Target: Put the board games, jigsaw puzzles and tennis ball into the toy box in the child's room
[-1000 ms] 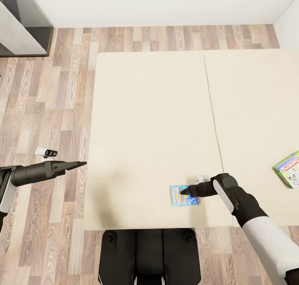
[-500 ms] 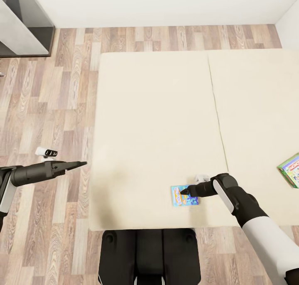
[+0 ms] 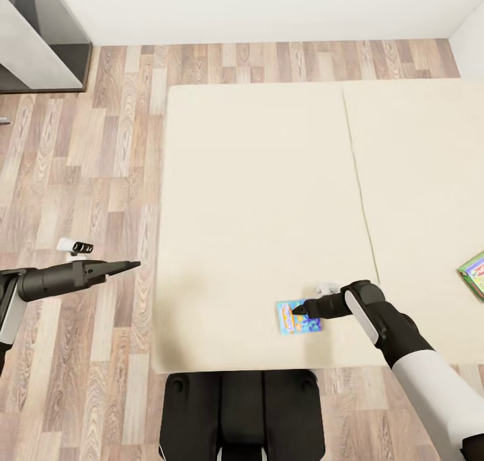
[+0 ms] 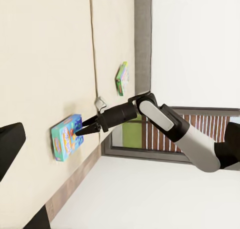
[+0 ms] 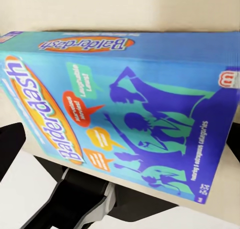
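Right gripper [image 3: 296,308] is clamped on the blue board game [image 3: 298,317], low centre of the head view, at the near edge of the bed [image 3: 269,199]. Its cover [image 5: 120,114] reads "Balderdash". Left gripper [image 3: 132,265] hangs over the wood floor [image 3: 81,179] at left, fingers apart. A green board game [image 3: 473,273] lies at the right edge. Grey cabinet [image 3: 33,44] upper left.

bed [image 3: 269,199] | beige mattress | green board game [image 3: 474,273] on right edge
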